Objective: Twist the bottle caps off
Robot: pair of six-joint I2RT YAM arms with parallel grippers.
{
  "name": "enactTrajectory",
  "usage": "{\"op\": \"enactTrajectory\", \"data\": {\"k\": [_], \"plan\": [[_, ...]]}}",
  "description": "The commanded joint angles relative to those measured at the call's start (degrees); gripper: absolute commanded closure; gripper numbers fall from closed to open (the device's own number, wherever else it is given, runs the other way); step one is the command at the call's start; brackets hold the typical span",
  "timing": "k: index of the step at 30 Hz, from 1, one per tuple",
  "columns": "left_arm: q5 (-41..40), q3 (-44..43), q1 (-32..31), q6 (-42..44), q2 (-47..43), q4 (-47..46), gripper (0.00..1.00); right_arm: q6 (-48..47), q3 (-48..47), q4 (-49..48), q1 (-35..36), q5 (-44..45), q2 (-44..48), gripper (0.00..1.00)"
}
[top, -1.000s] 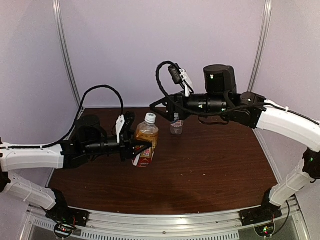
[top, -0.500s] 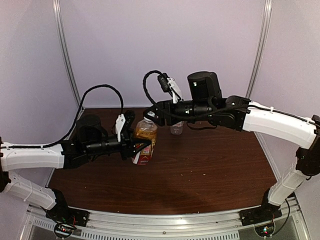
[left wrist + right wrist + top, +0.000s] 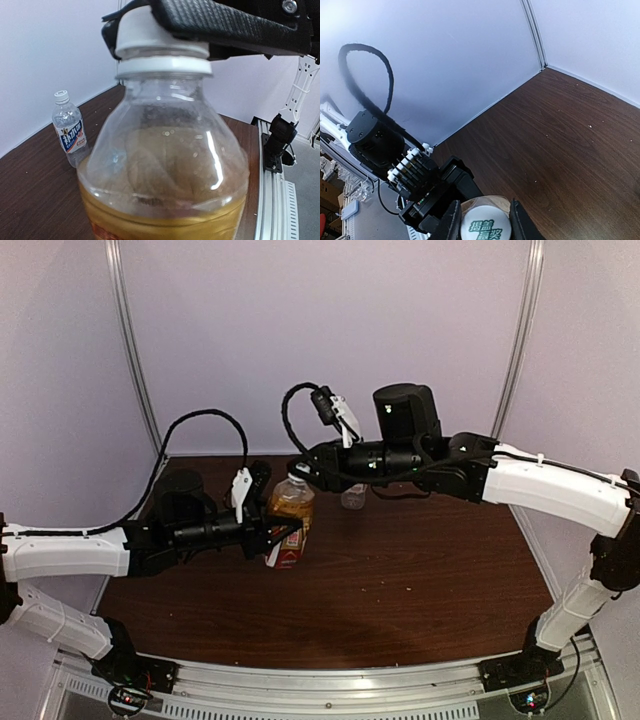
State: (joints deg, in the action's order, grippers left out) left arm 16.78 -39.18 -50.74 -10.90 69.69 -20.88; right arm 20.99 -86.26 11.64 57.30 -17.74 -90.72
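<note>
The amber-brown bottle [image 3: 291, 508] with a red-white label is held in the air left of centre, with my left gripper [image 3: 283, 534] shut on its lower body from the left. Its fingers are hidden in the left wrist view, which the amber bottle [image 3: 165, 175] fills. My right gripper [image 3: 298, 471] reaches in from the right and is shut on this bottle's white cap [image 3: 155, 37]. In the right wrist view the cap [image 3: 486, 229], printed with green characters, sits tight between the two black fingers [image 3: 451, 224]. The clear bottle [image 3: 352, 497] with a white-blue label stands behind, free, its white cap [image 3: 61, 96] on.
The dark wood table [image 3: 420, 570] is walled by pale panels at the back and sides. The right arm's forearm [image 3: 545, 485] spans the right half above the table. A metal rail [image 3: 330, 680] runs along the near edge.
My right gripper has moved left from above the clear bottle to the amber bottle's top and has shut on its cap. The left arm and both bottles have not moved.
</note>
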Motion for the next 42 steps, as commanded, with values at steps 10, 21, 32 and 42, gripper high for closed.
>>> {"op": "enactTrajectory", "data": {"k": [10, 21, 32, 42], "plan": [[18.90, -1.20, -0.32, 1.52, -2.13, -4.20, 0.64, -27.38, -1.96, 6.00, -0.96, -24.23, 0.72, 0.91], [33.59, 0.94, -0.32, -5.03, -2.47, -14.20, 0.65, -41.56, -9.37, 19.35, -1.14, -33.12, -2.38, 0.82], [26.62, 0.37, -0.31, -2.15, -2.67, -9.72, 0.64, -29.64, -6.34, 12.33, -1.20, -21.30, 1.11, 0.49], [15.32, -0.44, -0.32, -1.05, -0.77, -5.06, 0.65, -15.93, -2.09, 5.21, -0.96, -11.41, 6.97, 0.23]]}}
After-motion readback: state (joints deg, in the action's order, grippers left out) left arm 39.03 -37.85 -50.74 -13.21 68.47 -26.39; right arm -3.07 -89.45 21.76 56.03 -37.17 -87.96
